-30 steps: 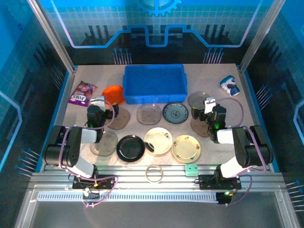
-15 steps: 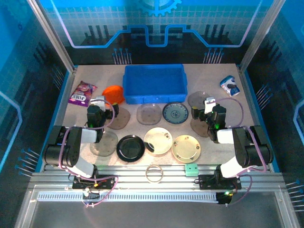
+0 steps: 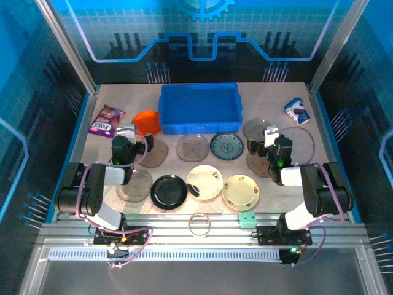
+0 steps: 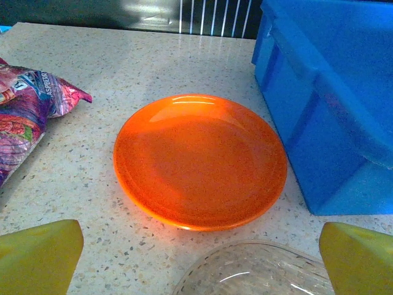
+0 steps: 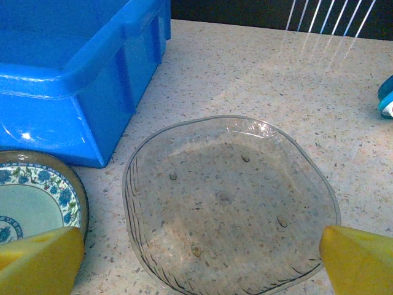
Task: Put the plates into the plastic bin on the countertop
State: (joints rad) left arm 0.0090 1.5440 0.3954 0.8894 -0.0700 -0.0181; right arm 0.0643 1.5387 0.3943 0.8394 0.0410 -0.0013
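- I see a beige speckled tabletop (image 3: 270, 98) with blue edging, viewed from above.
- A blue bin (image 3: 199, 107) sits at the far middle of the tabletop, with every plate lying outside it.
- My left end effector (image 3: 128, 134) hangs over the left side with its jaws spread wide and holding nothing. In its wrist view the yellow fingers (image 4: 37, 255) frame an orange plate (image 4: 199, 161).
- My right end effector (image 3: 270, 136) hangs over the right side, also wide and holding nothing, above a clear plate (image 5: 230, 203).
- The orange plate lies flat just beside the bin's near left corner.
- A blue patterned plate (image 3: 226, 146) and another clear plate (image 3: 193, 147) lie just in front of the bin.
- Nearer the arms lie a black plate (image 3: 169, 191) and two cream plates (image 3: 204, 182) (image 3: 241, 192), close together in a row.
- More smoky clear plates lie at the left (image 3: 134, 186) and near the bin's right end (image 3: 255, 128).
- A purple snack bag (image 3: 106, 120) lies at the far left.
- A small blue and white packet (image 3: 296, 110) lies at the far right.
- A thin ring (image 3: 199, 224) and a green block (image 3: 247, 219) rest on the near rails.
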